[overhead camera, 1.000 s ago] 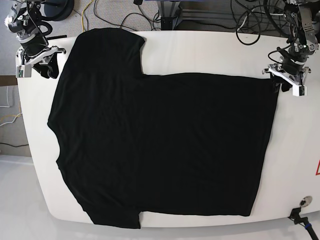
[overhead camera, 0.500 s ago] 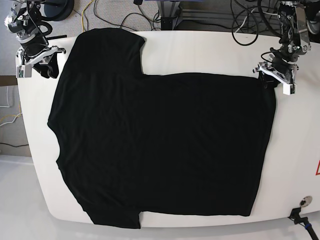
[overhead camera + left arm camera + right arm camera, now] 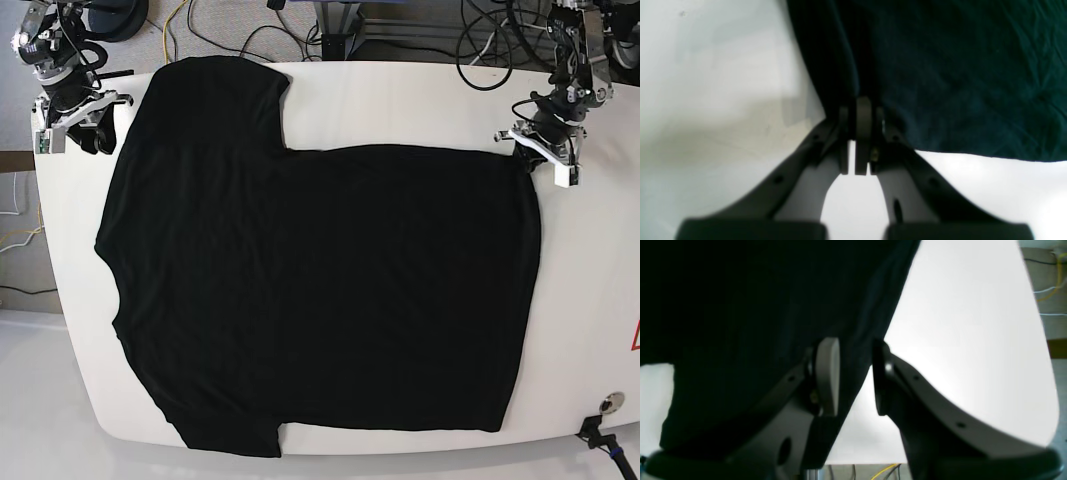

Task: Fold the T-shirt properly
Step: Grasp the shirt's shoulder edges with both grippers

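Observation:
The black T-shirt (image 3: pixel 320 290) lies spread flat on the white table (image 3: pixel 400 105), one sleeve at the back left and one at the front left. My left gripper (image 3: pixel 533 155) is at the shirt's back right corner. In the left wrist view this gripper (image 3: pixel 861 106) is shut, with the dark fabric (image 3: pixel 957 76) pinched at its tips. My right gripper (image 3: pixel 92 138) stands just left of the back sleeve. In the right wrist view it (image 3: pixel 853 353) is open, and the edge of the shirt (image 3: pixel 740 306) shows between and beyond the fingers.
Cables (image 3: pixel 230 30) and stand parts lie behind the table's back edge. A small metal fitting (image 3: pixel 610 403) and a red mark (image 3: pixel 635 335) sit near the table's right edge. Bare table (image 3: pixel 590 260) shows to the right of the shirt.
My left gripper has moved left and slightly back, and the shirt's back right corner and right edge have shifted left with it. My right gripper has barely moved.

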